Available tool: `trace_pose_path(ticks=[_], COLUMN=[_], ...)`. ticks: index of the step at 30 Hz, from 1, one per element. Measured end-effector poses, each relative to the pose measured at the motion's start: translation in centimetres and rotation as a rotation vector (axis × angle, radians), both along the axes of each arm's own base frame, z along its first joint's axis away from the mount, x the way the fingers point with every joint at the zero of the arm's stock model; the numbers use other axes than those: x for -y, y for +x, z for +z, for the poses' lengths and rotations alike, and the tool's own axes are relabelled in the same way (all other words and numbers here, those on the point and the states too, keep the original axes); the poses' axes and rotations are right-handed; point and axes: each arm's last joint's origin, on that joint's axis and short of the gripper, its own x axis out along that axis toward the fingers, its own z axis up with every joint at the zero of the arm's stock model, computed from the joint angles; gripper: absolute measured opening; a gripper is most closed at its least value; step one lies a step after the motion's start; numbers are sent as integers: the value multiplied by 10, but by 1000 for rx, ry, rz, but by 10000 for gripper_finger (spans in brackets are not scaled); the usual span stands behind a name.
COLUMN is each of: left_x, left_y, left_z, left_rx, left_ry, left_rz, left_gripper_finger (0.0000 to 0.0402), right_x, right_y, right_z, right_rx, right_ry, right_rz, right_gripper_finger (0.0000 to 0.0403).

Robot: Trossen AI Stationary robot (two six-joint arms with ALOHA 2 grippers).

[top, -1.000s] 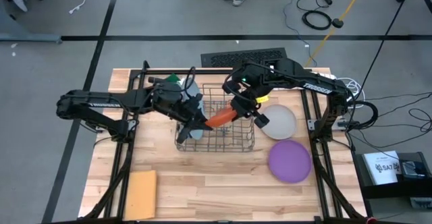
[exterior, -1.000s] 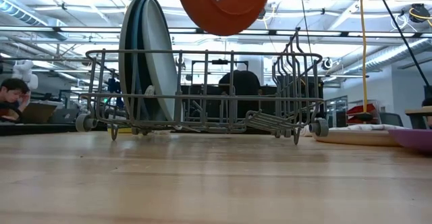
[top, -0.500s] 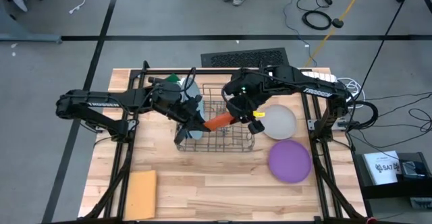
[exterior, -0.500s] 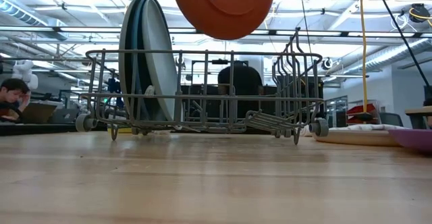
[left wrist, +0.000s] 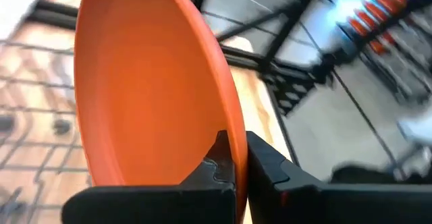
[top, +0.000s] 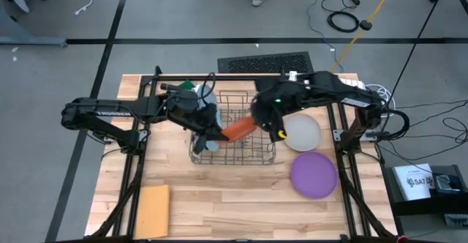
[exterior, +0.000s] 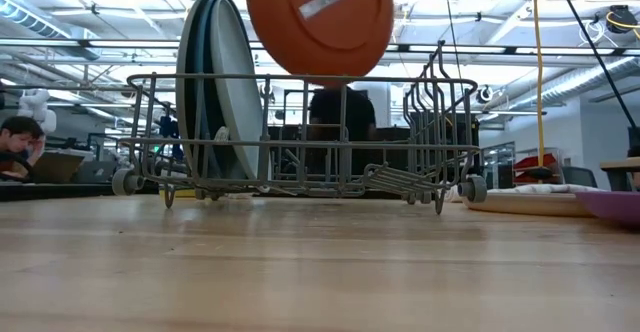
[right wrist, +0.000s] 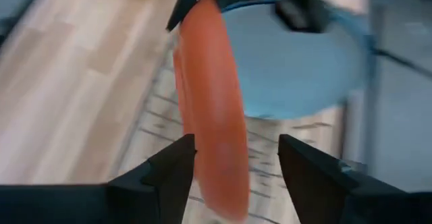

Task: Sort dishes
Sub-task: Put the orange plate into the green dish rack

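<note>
An orange plate hangs on edge above the wire rack. My left gripper is shut on it. My right gripper is open at the plate's right end, one finger on each side of the orange rim; I cannot tell whether a finger touches it. Large blue-grey plates stand on edge in the rack's left end. A light grey plate and a purple plate lie flat on the table to the rack's right. My left gripper pinches the orange plate's rim between its two fingers, one on each face, at the plate's left end. The fingers come from the table's left, slanting a little downward. The plate stands on edge, lifted clear above the rack.
A tan square sheet lies at the table's near left corner. The rack's middle and right slots hold no plates. Bare wood spreads along the near edge. A person sits in the room behind, far left.
My right gripper has opened and let go of the orange plate's right end, and its wrist has turned. My left gripper has kept its hold and rolled, so the plate has turned a little on edge above the rack.
</note>
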Motion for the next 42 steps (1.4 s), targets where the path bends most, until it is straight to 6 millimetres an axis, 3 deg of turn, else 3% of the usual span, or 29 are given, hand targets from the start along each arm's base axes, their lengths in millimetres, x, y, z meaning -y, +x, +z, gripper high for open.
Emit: trace_pose_path(ticks=[8,16,20,31,42], left_x=[-7,-12,-16,-18,-20], left_y=[4,5,5,2,5], left_z=[6,3,-5,-55,-47], left_rx=[9,-18,-64,-189,-73], left_ry=[-195,-270,-263,-431,-463], left_rz=[244,478,590,809,856], left_gripper_finger=[5,5,5,5,5], right_x=[-24,-51,-67,-94,-109], right_y=[-51,-90,-98,-111,-113], right_z=[50,68,69,70,67], right_rx=[227,331,353,396,397], right_ry=[-174,-168,-212,-253,-245], right_rz=[-97,-110,-97,-79,-30], right_gripper_finger=[186,174,167,164,164])
